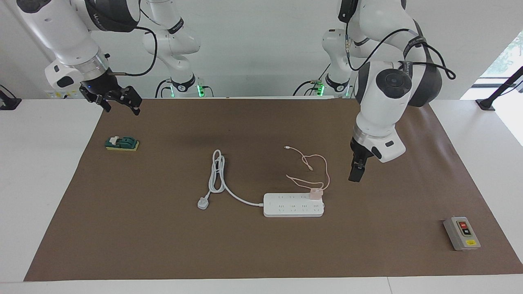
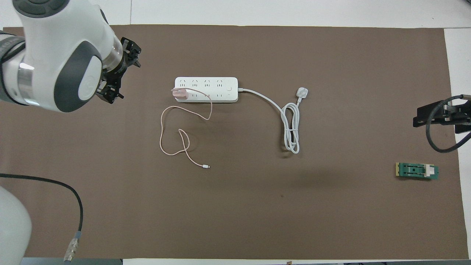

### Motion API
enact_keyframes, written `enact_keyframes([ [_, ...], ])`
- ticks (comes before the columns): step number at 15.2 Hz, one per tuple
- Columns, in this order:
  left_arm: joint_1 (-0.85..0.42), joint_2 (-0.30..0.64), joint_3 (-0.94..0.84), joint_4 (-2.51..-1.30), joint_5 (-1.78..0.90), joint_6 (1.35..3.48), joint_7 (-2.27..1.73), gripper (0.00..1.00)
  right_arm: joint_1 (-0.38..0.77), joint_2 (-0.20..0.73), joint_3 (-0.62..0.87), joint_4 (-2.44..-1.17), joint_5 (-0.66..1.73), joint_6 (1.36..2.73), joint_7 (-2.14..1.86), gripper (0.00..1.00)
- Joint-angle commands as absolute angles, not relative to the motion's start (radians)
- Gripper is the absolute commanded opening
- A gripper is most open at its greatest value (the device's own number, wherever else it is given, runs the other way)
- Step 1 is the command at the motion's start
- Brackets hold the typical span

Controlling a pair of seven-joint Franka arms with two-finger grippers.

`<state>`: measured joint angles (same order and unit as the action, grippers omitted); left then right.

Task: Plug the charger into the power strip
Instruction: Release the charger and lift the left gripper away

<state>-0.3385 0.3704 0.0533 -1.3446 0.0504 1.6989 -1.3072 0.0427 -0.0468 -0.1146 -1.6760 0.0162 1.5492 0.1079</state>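
A white table (image 1: 45,183) carries a wide brown mat (image 1: 163,245) — a plain pale wall (image 1: 261,49) rises at its edge, and daylight enters a window (image 1: 506,57).

text: none legible | arm bands (image 1: 96,17): lettering too small to read | grey box (image 1: 461,233): button marks unreadable

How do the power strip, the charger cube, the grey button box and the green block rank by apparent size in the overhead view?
1. power strip, clearly largest.
2. green block and grey button box: no ranking, since the left arm hides the box in the overhead view.
3. charger cube, smallest, seated in the strip's end socket.
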Motion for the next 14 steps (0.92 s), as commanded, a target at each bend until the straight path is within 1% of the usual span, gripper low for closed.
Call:
enact_keyframes([
  [1, -0.261, 0.279, 0.049, -1.379, 0.026, 1.568, -0.991, 1.00, 0.034, -0.055, -0.106, -1.672, 0.003, 1.531, 0.087, 1.00],
  [5, -0.144, 0.166, 0.049, -1.459, 0.026, 1.545, -0.596, 1.00, 0.034, -0.055, -0.106, -1.672, 0.002, 1.531, 0.087, 1.00],
  [9, -0.086, 0.069, 0.049, -1.523, 0.034, 1.457, -0.324, 1.00, 0.034, -0.055, -0.106, -1.672, 0.003, 1.531, 0.087, 1.00],
  [12, -0.084, -0.041, 0.048, -1.655, 0.038, 1.472, -0.318, 1.00, 0.034, -0.054, -0.106, -1.672, 0.003, 1.531, 0.087, 1.00],
  [13, -0.083, -0.102, 0.048, -1.739, 0.038, 1.523, -0.316, 1.00, 0.034, -0.055, -0.106, -1.672, 0.002, 1.529, 0.087, 1.00],
  [14, -0.083, -0.110, 0.048, -1.753, 0.038, 1.526, -0.316, 1.00, 0.032, -0.055, -0.106, -1.672, 0.003, 1.529, 0.087, 1.00],
])
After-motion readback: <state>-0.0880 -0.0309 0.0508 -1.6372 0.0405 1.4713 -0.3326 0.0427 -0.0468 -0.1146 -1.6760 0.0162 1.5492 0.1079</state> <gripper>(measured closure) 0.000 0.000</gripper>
